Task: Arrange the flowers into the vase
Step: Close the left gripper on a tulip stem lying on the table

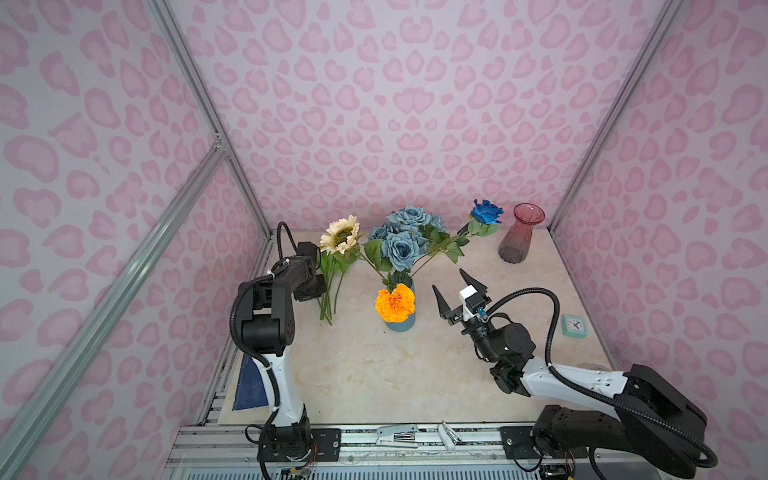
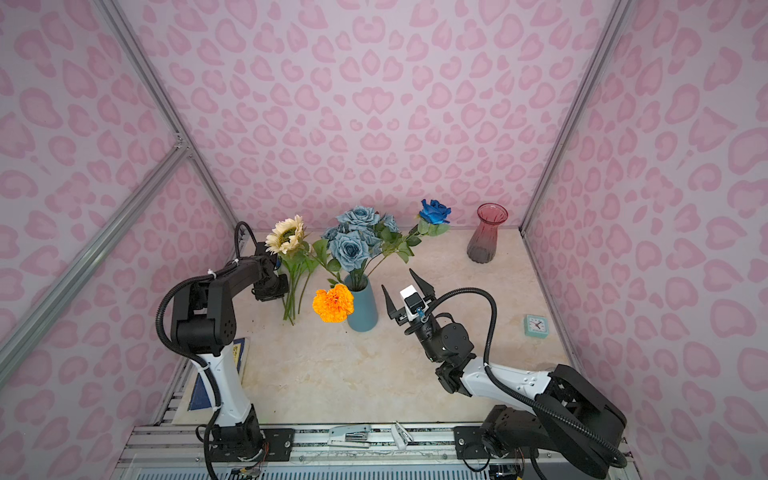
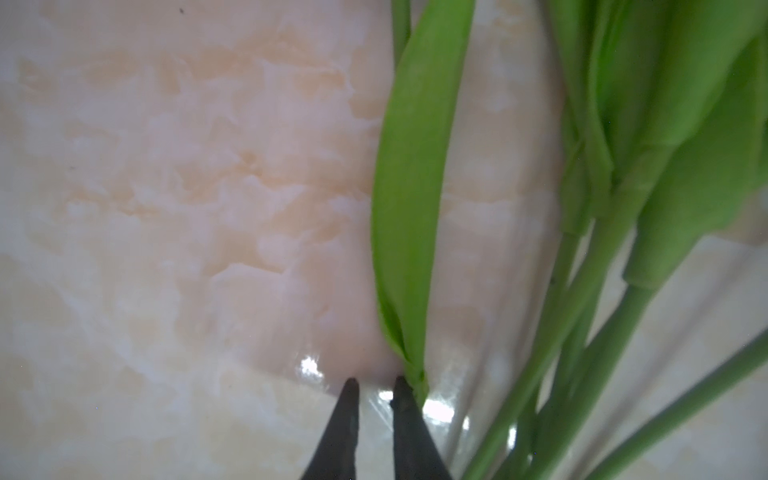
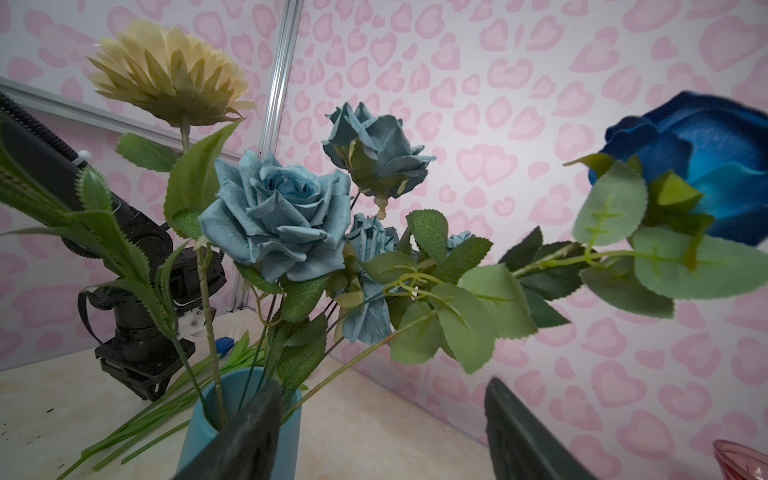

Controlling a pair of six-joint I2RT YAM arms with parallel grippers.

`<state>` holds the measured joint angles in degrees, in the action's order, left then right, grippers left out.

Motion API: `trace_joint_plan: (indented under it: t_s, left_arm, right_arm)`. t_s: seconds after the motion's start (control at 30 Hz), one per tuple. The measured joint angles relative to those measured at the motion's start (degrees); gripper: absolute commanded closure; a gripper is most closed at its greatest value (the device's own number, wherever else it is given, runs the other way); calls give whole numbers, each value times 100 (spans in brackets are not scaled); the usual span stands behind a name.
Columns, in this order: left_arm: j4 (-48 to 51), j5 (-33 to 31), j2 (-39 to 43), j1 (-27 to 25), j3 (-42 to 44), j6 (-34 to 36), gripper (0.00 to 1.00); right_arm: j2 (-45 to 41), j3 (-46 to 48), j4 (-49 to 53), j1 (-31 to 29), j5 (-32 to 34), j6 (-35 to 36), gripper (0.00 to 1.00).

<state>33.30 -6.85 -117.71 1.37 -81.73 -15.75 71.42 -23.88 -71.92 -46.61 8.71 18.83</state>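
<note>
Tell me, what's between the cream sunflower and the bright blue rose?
The dusty-blue rose bunch stands between the sunflower and the bright blue rose; both top views show it.

Left gripper [image 3: 376,380] sits low over the glossy cream marble tabletop [image 3: 166,208]. Its two dark fingertips [image 3: 349,415] are close together, with a narrow strip of bare table between them and nothing pinched. A long green leaf [image 3: 409,208] runs away from the gripper, its narrow base right against the outer side of one fingertip. Next to it lies a blurred bundle of green stems [image 3: 611,336] under broader leaves [image 3: 685,145], fanning out across the table.
</note>
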Motion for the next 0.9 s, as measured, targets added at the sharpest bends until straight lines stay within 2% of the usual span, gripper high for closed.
trace_joint_plan:
  t_s: [0.27,0.5,0.53,0.6,0.67,0.9]
  left_arm:
    - [26,-153,76,4,13,87,97]
    - [144,-367,861,120,155,76,97]
    - [142,-361,938,136,166,61,94]
    - [142,-317,1008,168,170,28,77]
    - [120,-103,1008,162,216,-61,70]
    - [90,256,540,114,177,-114,69]
  right_arm:
    - [0,-7,4,0,-17,2,24]
    - [0,-11,7,13,-17,2,24]
    - [0,-11,11,13,-17,2,24]
    - [0,-11,15,13,-17,2,24]
    - [15,-11,15,13,-17,2,24]
    - [17,-13,46,13,-20,0,23]
